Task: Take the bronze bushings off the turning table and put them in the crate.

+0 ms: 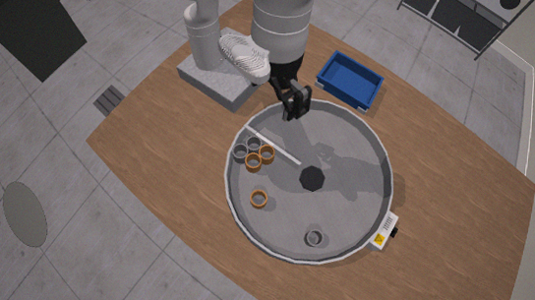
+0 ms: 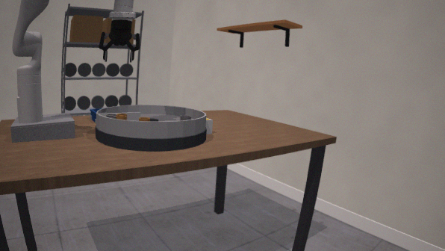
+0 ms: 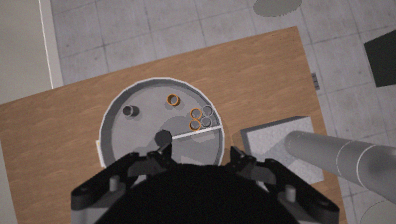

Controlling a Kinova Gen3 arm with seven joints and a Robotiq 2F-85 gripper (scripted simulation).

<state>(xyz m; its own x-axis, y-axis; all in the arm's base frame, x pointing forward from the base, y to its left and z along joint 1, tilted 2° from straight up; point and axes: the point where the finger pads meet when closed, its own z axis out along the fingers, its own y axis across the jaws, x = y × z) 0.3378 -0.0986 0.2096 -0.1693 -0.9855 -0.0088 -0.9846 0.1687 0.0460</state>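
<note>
The turning table (image 1: 285, 227) (image 2: 149, 128) (image 3: 148, 119) carries three bronze and three steel bushings. Two bronze bushings (image 1: 266, 160) (image 3: 191, 113) touch two steel bushings (image 1: 234, 151) (image 3: 211, 110) in a cluster beside the white bar (image 1: 280, 150) (image 3: 197, 132). A third bronze bushing (image 1: 251, 198) (image 3: 178, 101) stands alone near the rim. A third steel bushing (image 1: 307, 238) (image 3: 127, 111) stands apart. The blue crate (image 1: 343, 95) (image 2: 94, 115) looks empty. My gripper (image 1: 295, 110) (image 2: 119, 60) (image 3: 200, 151) is open and empty, high above the table, near the turning table's robot-side edge in the top view.
A dark hub (image 1: 311, 178) (image 3: 163, 138) stands at the turning table's centre. A raised wall rings the disc. A white control box (image 1: 383, 231) sits outside it. The grey robot base (image 1: 216, 84) (image 2: 42, 128) is beside the turning table.
</note>
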